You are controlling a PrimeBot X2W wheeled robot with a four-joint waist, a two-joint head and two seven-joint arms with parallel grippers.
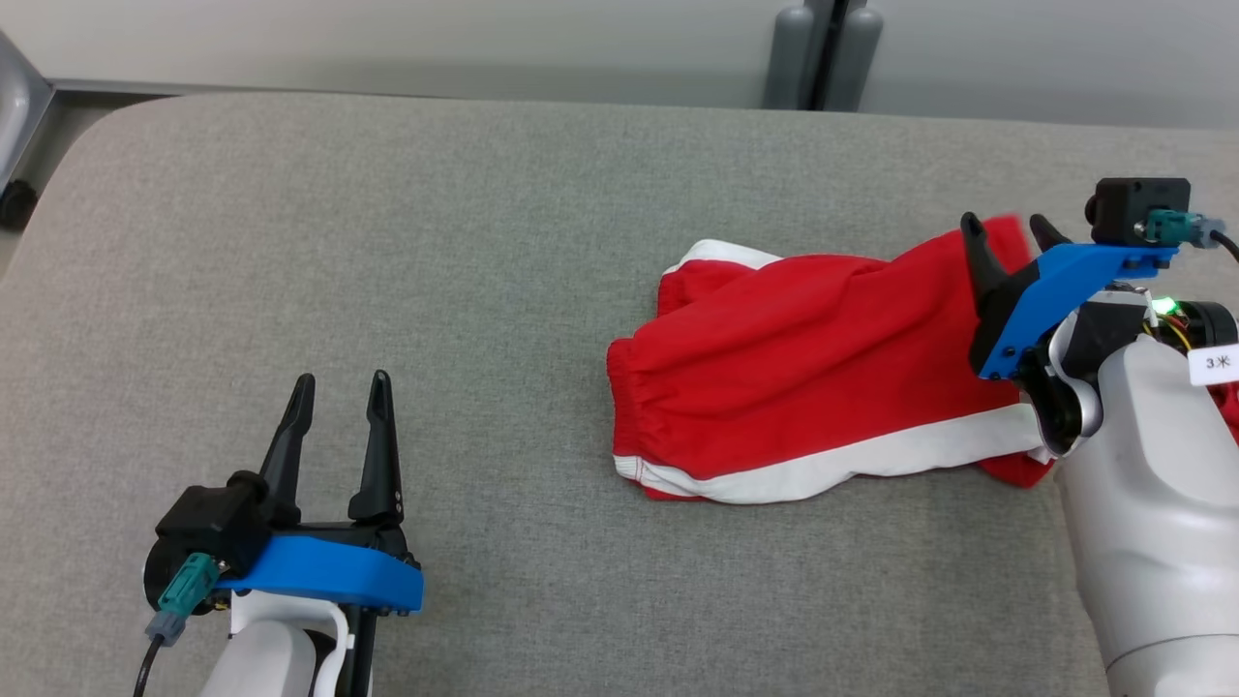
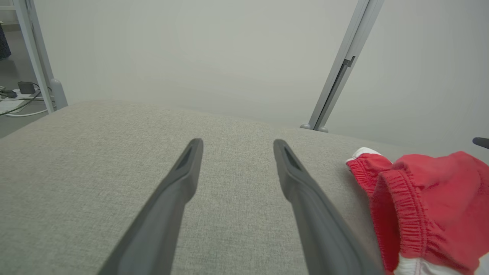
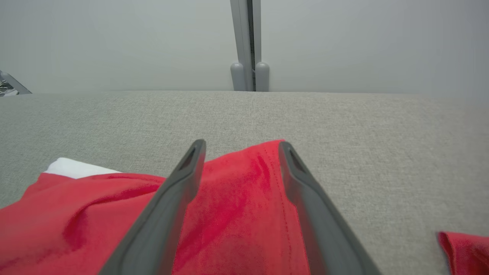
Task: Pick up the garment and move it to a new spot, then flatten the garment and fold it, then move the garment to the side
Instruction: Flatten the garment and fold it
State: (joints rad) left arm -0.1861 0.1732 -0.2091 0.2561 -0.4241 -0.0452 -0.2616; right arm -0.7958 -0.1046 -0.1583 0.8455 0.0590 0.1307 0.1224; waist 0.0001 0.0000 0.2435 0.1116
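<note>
Red garment [image 1: 794, 358] at right, open surface [image 1: 387, 242] leftward

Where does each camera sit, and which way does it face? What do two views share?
Head view: on the head, looking down at red shorts on a grey padded surface; left gripper lower left, right gripper right.
Left wrist view: on that wrist, along its own fingers toward the wall.
Right wrist view: on that wrist, along its own fingers over the shorts.
Shared: both wrist views show the grey post.
</note>
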